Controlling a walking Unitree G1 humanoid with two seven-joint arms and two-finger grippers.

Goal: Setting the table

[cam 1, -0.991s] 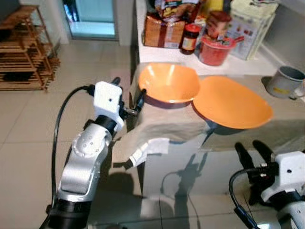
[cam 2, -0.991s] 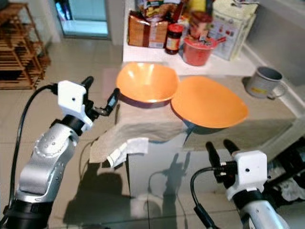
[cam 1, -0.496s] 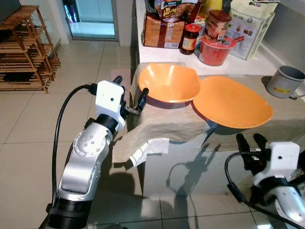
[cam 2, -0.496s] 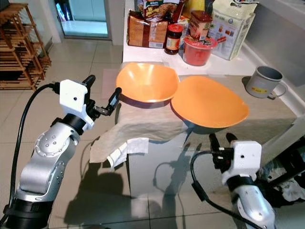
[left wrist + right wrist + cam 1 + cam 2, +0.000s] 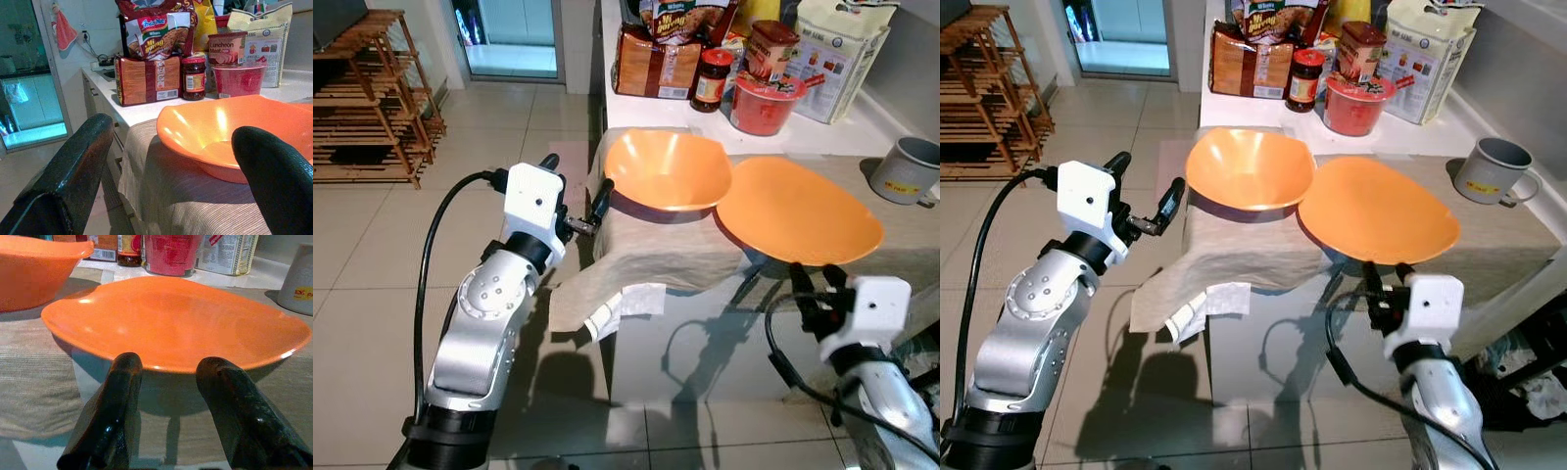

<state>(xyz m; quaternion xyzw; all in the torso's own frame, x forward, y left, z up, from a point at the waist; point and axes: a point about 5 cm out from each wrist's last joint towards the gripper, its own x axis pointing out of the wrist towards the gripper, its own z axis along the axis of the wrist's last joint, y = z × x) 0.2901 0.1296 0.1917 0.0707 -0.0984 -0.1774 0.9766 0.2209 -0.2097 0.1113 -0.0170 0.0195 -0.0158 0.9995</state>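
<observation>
Glossy orange plate [image 5: 799, 210] and deep bowl [image 5: 668, 169] on woven cloth [image 5: 661, 250]; both grippers gape empty.

Orange bowl [image 5: 668, 169], orange plate [image 5: 799, 210], beige woven cloth [image 5: 656, 250], red tub [image 5: 764, 103], grey mug [image 5: 908, 169]

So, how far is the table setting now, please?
Done: the cloth lies on the table, with the orange bowl and orange plate on it. In hand: the left gripper is open beside the bowl; the right gripper is open before the plate's near rim. Left: neither dish is gripped; the grey mug stands apart.
</observation>
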